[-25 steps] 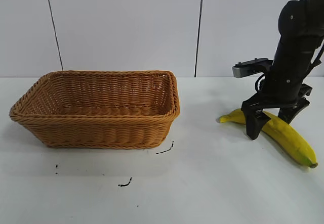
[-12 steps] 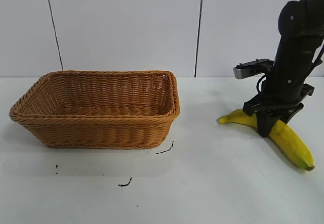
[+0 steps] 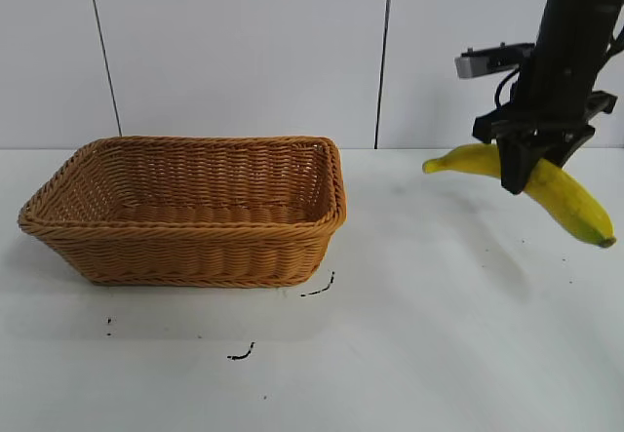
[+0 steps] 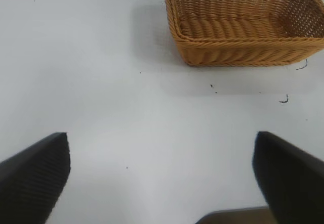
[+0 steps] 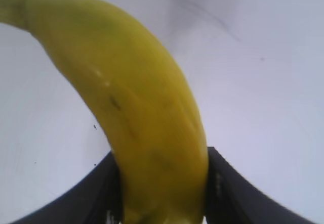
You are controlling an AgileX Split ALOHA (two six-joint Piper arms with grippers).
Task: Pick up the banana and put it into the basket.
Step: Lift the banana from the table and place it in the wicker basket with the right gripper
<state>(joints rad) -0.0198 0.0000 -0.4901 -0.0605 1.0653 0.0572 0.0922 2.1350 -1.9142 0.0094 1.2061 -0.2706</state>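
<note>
The yellow banana point(image 3: 563, 194) hangs in the air at the right, well above the table, with my right gripper point(image 3: 519, 166) shut on its middle. In the right wrist view the banana point(image 5: 147, 118) fills the space between the two dark fingers point(image 5: 96, 193), pressed by both. The tan woven basket point(image 3: 146, 256) stands on the table at the left, with nothing visible inside, well to the left of the banana. My left gripper point(image 4: 162, 173) hovers open over bare table, and the basket point(image 4: 238, 49) lies some way ahead of it.
White table point(image 3: 409, 354) with a few small black marks point(image 3: 241, 354) in front of the basket. A white panelled wall point(image 3: 244, 52) stands behind. Open table lies between basket and right arm.
The right gripper has lifted the banana off the table, straight up and slightly right. The basket has not moved.
</note>
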